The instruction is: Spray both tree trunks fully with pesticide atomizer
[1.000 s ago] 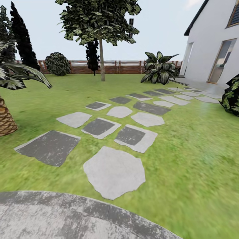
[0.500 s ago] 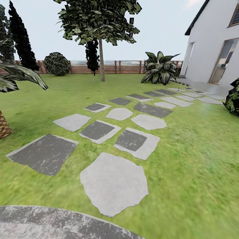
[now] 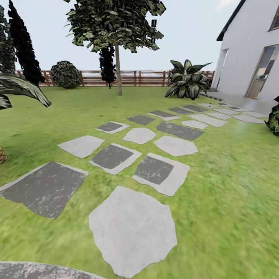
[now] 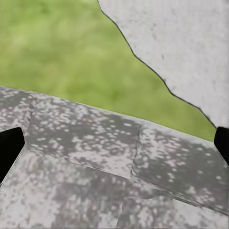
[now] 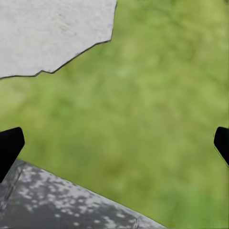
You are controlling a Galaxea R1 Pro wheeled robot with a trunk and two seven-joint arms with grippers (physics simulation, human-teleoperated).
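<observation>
The robot is crossing the garden and the head view looks out over the lawn (image 3: 228, 186). A run of stepping stones (image 3: 133, 228) leads from six o'clock toward the white house (image 3: 248, 54) at two o'clock, laid as a dry footpath to its door. One tree with a slim bare trunk (image 3: 119, 69) stands at twelve o'clock, just before the slatted fence (image 3: 135, 78) that closes the far edge. A palm frond (image 3: 23, 90) reaches in at nine o'clock, with dark cypresses (image 3: 23, 44) behind it. A broad-leaved shrub (image 3: 188, 83) sits at one o'clock beside the house corner.

The left gripper (image 4: 114, 143) hangs with its fingertips spread wide at the frame edges over mottled grey paving (image 4: 105, 176), grasping nothing. The right gripper (image 5: 114, 143) is likewise spread and empty, above grass at the paving's edge. Both seem carried low and open, ready for a pickup.

The pesticide atomizer cannot be located on the ground here; the search for it is judged to be the step in hand.
</observation>
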